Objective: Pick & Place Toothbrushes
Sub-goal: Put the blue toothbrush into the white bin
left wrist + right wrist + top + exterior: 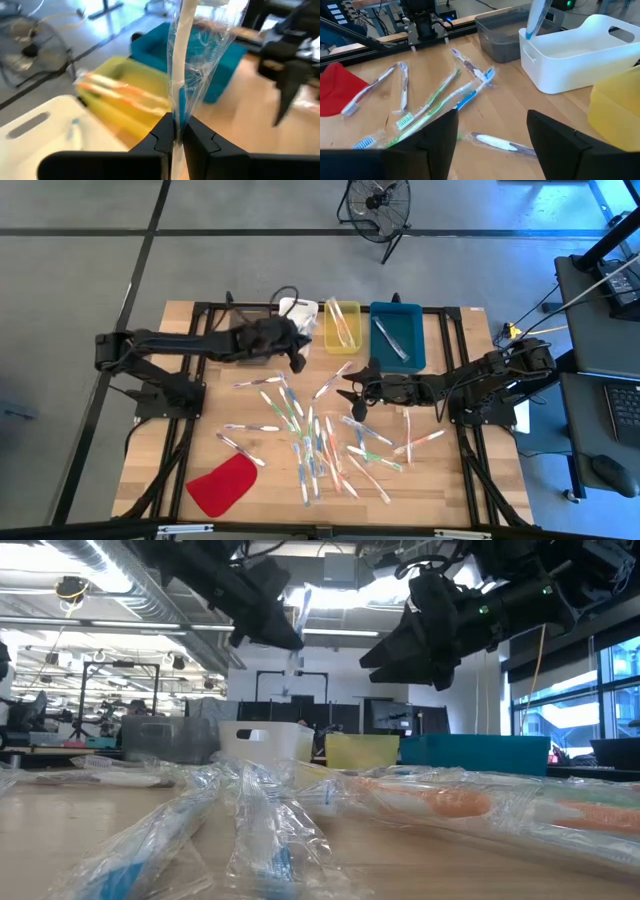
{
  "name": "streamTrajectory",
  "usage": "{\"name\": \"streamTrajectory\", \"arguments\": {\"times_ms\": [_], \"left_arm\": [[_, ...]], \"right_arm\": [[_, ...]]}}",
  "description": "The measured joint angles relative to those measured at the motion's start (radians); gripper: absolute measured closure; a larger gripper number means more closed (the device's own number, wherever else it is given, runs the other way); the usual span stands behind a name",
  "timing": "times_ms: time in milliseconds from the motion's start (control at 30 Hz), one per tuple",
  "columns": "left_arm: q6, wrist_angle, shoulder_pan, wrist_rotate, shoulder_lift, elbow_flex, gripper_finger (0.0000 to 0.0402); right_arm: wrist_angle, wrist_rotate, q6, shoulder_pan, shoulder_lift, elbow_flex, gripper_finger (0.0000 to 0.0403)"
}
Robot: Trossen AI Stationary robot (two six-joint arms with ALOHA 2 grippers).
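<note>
Dozens of thin plastic-wrapped toothbrushes point(315, 442) lie scattered on the wooden surface point(185, 350). Left claw point(175, 137) pinches one blue-handled wrapped toothbrush point(182, 70) upright above the white plastic bin point(580, 55); right claw point(490, 137) hangs spread wide, empty, over the pile.

We see even, bright light on the table point(190, 330) from overhead, with soft, short shadows beside the arms. In the low view, ceiling lamps point(330, 632) behind the white bin point(265, 740) glare, leaving both arms as dark silhouettes; the wrapped toothbrushes point(430, 802) nearest the lens are blurred and their wrappers glint. In the left wrist view, the yellow bin point(130, 100) and everything around it is smeared and soft. The right wrist view is sharp beyond its 2 blurred fingers point(425, 145).
</note>
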Motion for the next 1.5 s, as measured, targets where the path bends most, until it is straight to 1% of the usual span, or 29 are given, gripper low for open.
{"name": "streamTrajectory", "arguments": {"times_ms": [133, 267, 433, 700, 833, 967, 1067, 1267, 1500], "left_arm": [[0.006, -0.125, 0.070, 0.015, 0.008, 0.069, 0.0383], [0.006, -0.206, 0.136, 0.021, 0.008, 0.123, 0.0383], [-0.028, -0.331, 0.215, 0.030, 0.009, 0.183, 0.0383], [-0.058, -0.411, 0.302, 0.100, 0.013, 0.250, 0.0383], [-0.072, -0.452, 0.324, 0.101, 0.066, 0.300, 0.0383], [-0.058, -0.509, 0.338, 0.110, 0.151, 0.366, 0.0382], [-0.057, -0.527, 0.347, 0.145, 0.211, 0.405, 0.0382], [-0.069, -0.544, 0.353, 0.203, 0.318, 0.452, 0.0382], [-0.098, -0.590, 0.353, 0.209, 0.412, 0.507, 0.0382]], "right_arm": [[-0.001, 0.001, 0.000, 0.000, 0.000, 0.000, 0.0179], [-0.003, 0.002, 0.000, 0.000, 0.000, 0.000, 0.0192], [-0.007, 0.002, 0.000, 0.000, 0.000, 0.000, 0.0206], [-0.007, 0.002, -0.001, 0.000, 0.000, 0.000, 0.0221], [-0.006, 0.002, -0.002, 0.000, 0.000, 0.000, 0.0227], [-0.007, 0.002, -0.003, 0.000, 0.000, 0.000, 0.0232], [-0.009, 0.002, -0.003, 0.000, 0.000, 0.000, 0.0235], [-0.014, 0.002, -0.010, 0.000, 0.000, 0.000, 0.0241], [-0.014, 0.002, -0.027, 0.000, 0.000, 0.000, 0.0241]]}}
